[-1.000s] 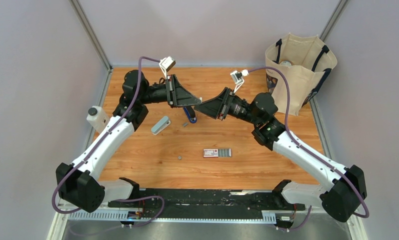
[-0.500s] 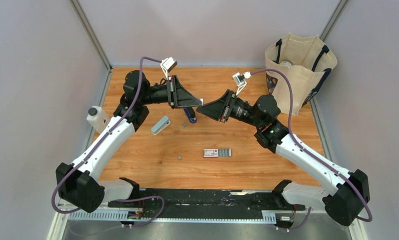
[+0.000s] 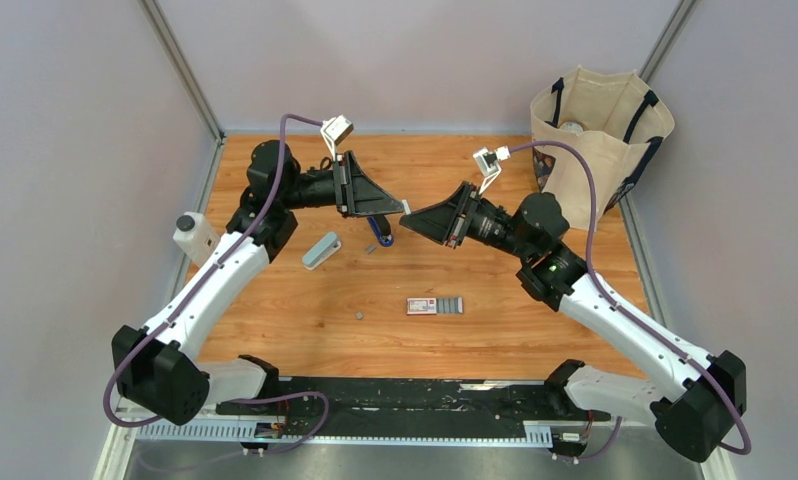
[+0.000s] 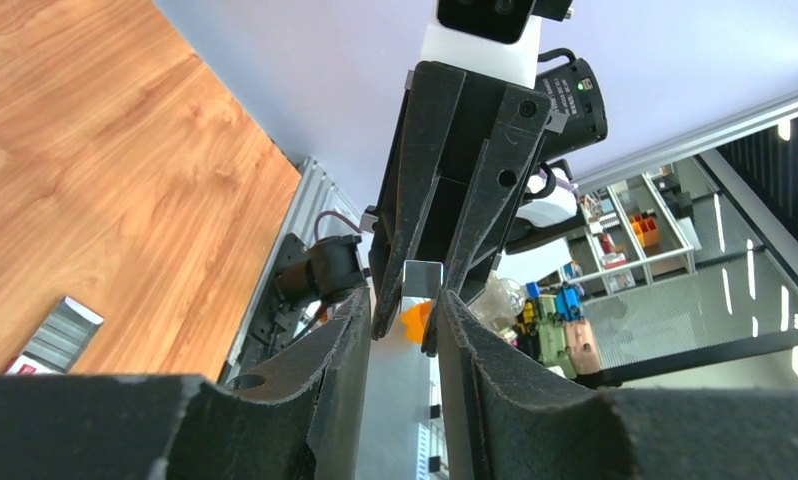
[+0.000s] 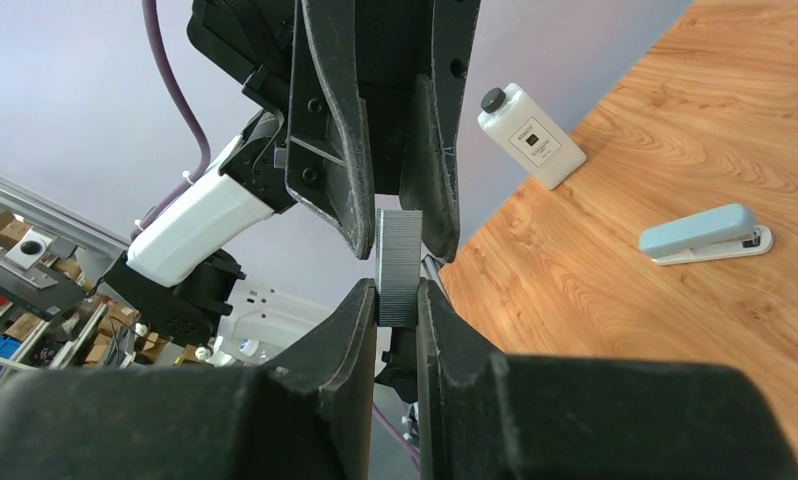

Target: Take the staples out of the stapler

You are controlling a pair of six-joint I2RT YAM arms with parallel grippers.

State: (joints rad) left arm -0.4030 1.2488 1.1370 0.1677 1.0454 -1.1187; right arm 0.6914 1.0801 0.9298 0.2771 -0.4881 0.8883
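Observation:
My right gripper (image 3: 409,217) (image 5: 397,295) is shut on the staples (image 5: 399,262), a short grey ribbed strip held upright above the table. The strip also shows in the left wrist view (image 4: 422,277) and as a pale speck in the top view (image 3: 406,206). My left gripper (image 3: 397,207) (image 4: 400,300) faces it tip to tip, open, with nothing between its fingers (image 5: 330,150); the strip's far end reaches their tips. The blue stapler (image 3: 380,232) sits on the table under the two grippers, partly hidden by the left one.
A pale grey-green stapler (image 3: 321,250) (image 5: 700,232) lies left of centre. A white bottle (image 3: 193,236) (image 5: 530,135) stands at the left edge. A red-and-white staple box with grey tray (image 3: 434,305) lies mid-table. A tote bag (image 3: 600,130) stands back right. Small bits (image 3: 359,316) lie nearby.
My right gripper has drawn back to the right with the staple strip, opening a small gap from the left gripper. The left arm has hardly moved.

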